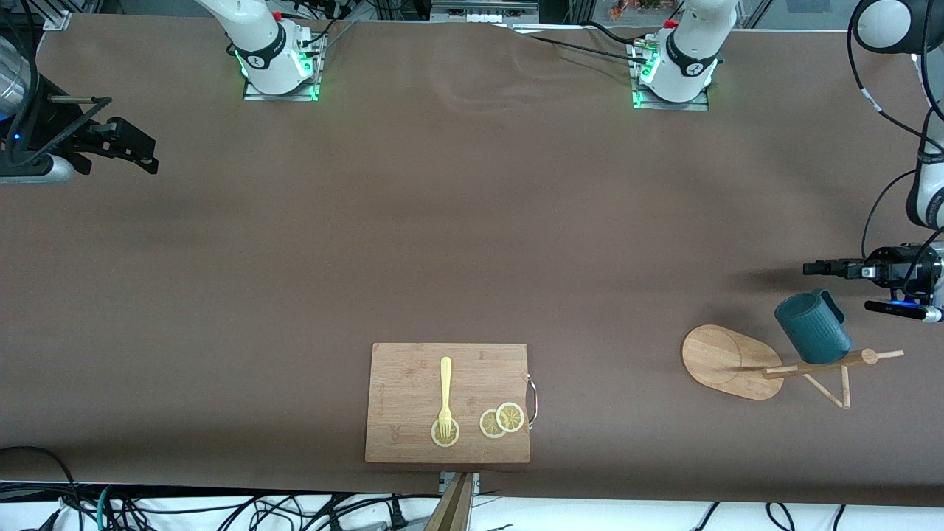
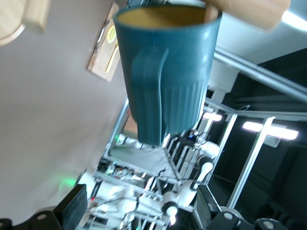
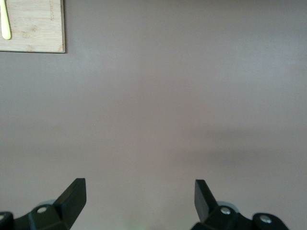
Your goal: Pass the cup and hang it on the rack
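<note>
Teal cup [image 1: 813, 327] hangs on a peg of the wooden rack [image 1: 726, 361] at the left arm's end of the counter [image 1: 442, 236], so pass and hang look done. Points mouth upward toward the pole, long axis tilted, handle toward the left claw [image 1: 815, 268]. Spread and empty, that claw just beside the cup; right claw [image 1: 144, 155] likewise apart, waiting over the other end.

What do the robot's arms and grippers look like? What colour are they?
Both arms are white and rounded with black joint rings, standing on metal base plates lit green. Black cables run along them. The left gripper and right gripper are black with two flat fingers, and each wrist shows a small blue light.
</note>
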`<state>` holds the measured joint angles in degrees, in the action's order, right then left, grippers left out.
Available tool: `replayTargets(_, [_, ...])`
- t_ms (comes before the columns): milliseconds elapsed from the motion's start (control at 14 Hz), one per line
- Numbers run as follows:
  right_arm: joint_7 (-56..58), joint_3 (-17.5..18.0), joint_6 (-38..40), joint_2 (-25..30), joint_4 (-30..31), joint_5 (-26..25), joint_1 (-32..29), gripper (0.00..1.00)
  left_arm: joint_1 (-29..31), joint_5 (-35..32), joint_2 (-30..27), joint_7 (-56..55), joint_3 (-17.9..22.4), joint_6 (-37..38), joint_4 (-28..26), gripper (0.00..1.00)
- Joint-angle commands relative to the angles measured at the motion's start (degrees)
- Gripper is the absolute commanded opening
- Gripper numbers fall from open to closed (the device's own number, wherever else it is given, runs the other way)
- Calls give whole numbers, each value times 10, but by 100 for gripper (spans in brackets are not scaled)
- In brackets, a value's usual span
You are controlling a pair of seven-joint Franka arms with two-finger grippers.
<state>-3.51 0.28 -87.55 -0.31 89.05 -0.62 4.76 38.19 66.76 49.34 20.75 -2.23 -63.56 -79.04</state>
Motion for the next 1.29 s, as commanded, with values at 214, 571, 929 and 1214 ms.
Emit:
replayTargets(214, [8, 1, 10, -3, -12, -2, -1, 100, -8, -214, -121, -3, -10, 12, 43, 100])
replayTargets(571, [8, 1, 10, -3, -12, -2, -1, 100, -113, -452, -182, 0, -45, -3, 143, 100])
replayTargets(929, [8, 1, 10, -3, -12, -1, -1, 100, -242, -674, -274, -3, -43, -95, 132, 100])
replayTargets(1214, [7, 1, 10, -3, -12, -1, -1, 100, -281, -695, -346, -56, -40, -131, 89, 100])
